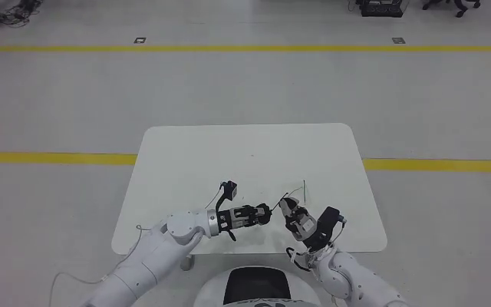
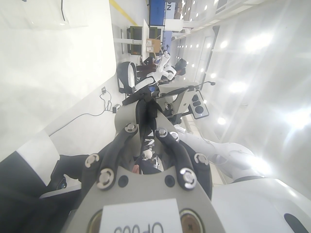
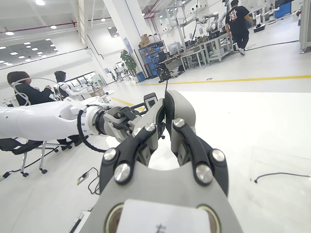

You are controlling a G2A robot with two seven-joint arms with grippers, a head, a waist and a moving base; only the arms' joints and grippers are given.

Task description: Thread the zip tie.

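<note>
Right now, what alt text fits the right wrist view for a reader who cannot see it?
The right gripper is shut on a thin black zip tie that sticks out beyond it, above a white table. The left arm sits close alongside.

**Materials and finishes: zip-tie bench**

- Zip tie (image 3: 166, 86): thin black plastic strip, smooth, faint sheen.
- Right gripper (image 3: 164, 103): matt grey moulded plastic finger shells. Black ribbed pads that look like rubber. Matt black links. Bright polished metal pins (image 3: 121, 172). White matt label (image 3: 160, 215) that looks like paper.
- Left gripper (image 2: 146, 103): same grey plastic, black links and polished metal pins.
- Left arm casing (image 3: 36, 122): glossy white plastic.
- Table (image 1: 253, 153): white, smooth, low sheen.
- Clear sheet (image 2: 73, 25): transparent, glossy.
- Floor (image 1: 245, 92): pale, smooth, semi-gloss coating.
- Yellow line (image 1: 230, 48): flat, matt.
</note>
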